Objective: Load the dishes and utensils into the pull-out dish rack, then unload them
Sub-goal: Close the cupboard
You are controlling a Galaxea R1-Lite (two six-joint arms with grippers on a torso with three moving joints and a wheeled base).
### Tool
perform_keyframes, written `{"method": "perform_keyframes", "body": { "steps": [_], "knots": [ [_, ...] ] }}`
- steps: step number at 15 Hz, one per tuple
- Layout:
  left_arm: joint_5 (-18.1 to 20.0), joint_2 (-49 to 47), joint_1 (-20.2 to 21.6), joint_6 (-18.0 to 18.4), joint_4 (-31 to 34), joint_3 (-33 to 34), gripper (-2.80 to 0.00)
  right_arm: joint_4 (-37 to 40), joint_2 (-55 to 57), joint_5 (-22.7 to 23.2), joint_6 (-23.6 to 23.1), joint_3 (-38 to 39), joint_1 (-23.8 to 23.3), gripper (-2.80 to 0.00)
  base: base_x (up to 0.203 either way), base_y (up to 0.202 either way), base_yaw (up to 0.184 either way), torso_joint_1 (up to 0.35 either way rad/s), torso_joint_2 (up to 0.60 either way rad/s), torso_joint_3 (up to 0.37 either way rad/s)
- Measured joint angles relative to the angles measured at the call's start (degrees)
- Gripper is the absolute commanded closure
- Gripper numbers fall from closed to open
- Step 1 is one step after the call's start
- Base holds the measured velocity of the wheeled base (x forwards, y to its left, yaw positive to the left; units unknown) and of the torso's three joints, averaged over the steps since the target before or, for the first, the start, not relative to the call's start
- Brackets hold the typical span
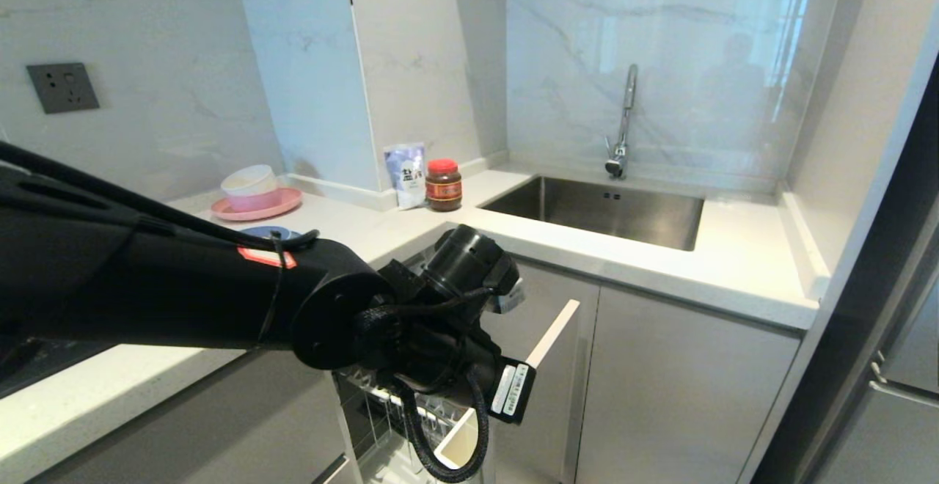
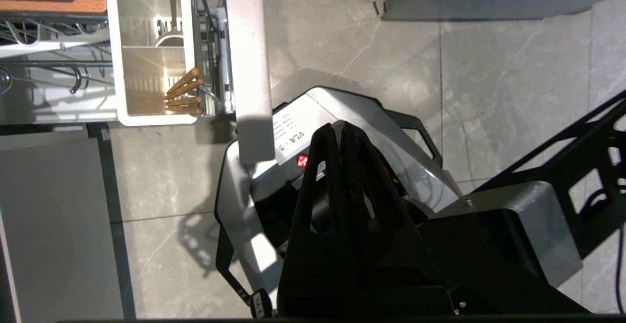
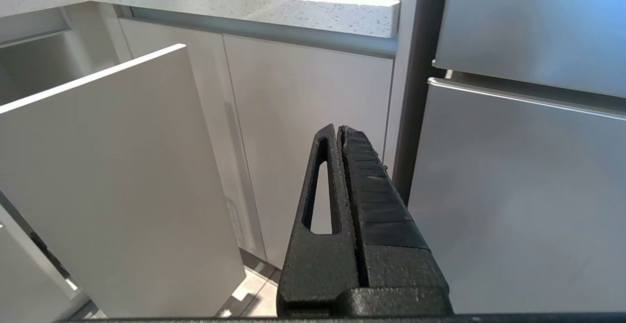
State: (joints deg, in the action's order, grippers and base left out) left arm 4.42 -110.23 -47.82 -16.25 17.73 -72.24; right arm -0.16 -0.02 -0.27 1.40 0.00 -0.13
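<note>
The black left arm (image 1: 183,290) crosses the head view and hides most of the pulled-out chrome wire dish rack (image 2: 54,63) below the white stone counter (image 1: 733,264). The rack's flat grey front panel (image 2: 249,63) stands edge-on. The left gripper (image 2: 340,132), jaws pressed together and empty, points down beside that panel. The right gripper (image 3: 338,134), also closed on nothing, faces the cabinet doors. In the white plastic cutlery caddy (image 2: 113,68) lean light wooden chopsticks (image 2: 183,95); silver cutlery (image 2: 171,29) is partly cut off. A light-blue plate (image 1: 268,232) barely shows behind the arm.
</note>
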Motion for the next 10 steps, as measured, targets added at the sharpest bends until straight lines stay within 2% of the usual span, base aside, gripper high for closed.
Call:
{"method": "perform_keyframes", "body": {
  "steps": [3,6,10],
  "knots": [
    [-0.7,-2.8,-0.3,0.0,-0.4,0.0,0.0,0.0,0.0,0.0,0.0,0.0,0.0,0.0,0.0,0.0,0.0,0.0,0.0,0.0],
    [-3.6,-5.1,-0.6,-0.1,-0.6,-0.1,0.0,0.0,0.0,0.0,0.0,0.0,0.0,0.0,0.0,0.0,0.0,0.0,0.0,0.0],
    [-3.8,-6.9,-0.9,-0.1,-0.6,-0.1,0.0,0.0,0.0,0.0,0.0,0.0,0.0,0.0,0.0,0.0,0.0,0.0,0.0,0.0]
  ]
}}
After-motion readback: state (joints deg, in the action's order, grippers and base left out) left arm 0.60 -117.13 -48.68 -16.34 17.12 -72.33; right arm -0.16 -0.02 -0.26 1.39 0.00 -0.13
